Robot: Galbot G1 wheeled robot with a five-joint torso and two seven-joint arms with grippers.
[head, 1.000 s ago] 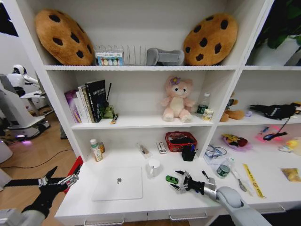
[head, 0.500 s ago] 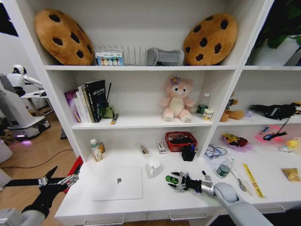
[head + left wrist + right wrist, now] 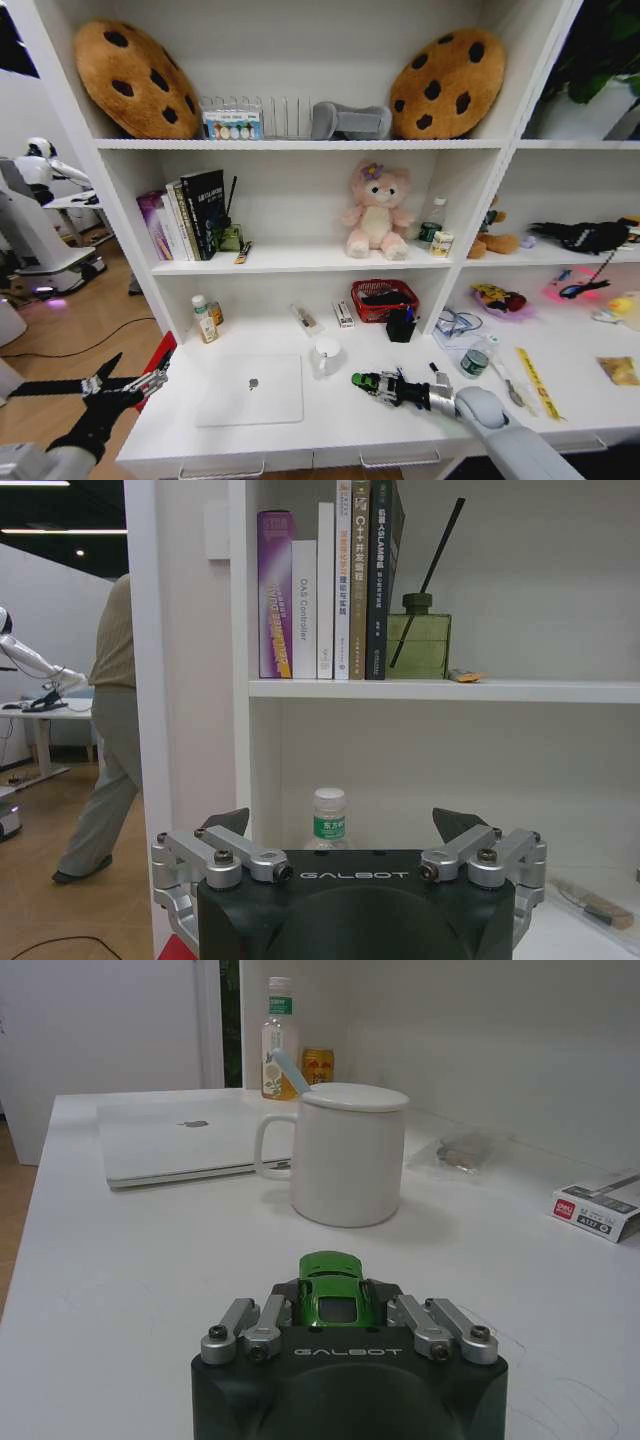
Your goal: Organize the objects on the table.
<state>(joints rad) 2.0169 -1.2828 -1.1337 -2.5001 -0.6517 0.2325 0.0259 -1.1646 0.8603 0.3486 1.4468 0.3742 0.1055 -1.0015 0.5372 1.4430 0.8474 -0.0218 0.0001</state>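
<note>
Jaws of right gripper (image 3: 330, 1305) clamp green car (image 3: 331, 1282), rear hidden.

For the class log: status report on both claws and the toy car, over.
Right claw shut on green toy car, low over the desk. Left claw open, parked off the desk's left end. White mug stands just ahead of the car.

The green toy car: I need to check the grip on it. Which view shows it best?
The right wrist view: the green toy car sits close up between the right tool's fingers, closed on its sides. The head view shows the car small at that tool's tip. The left wrist view faces the shelves.
</note>
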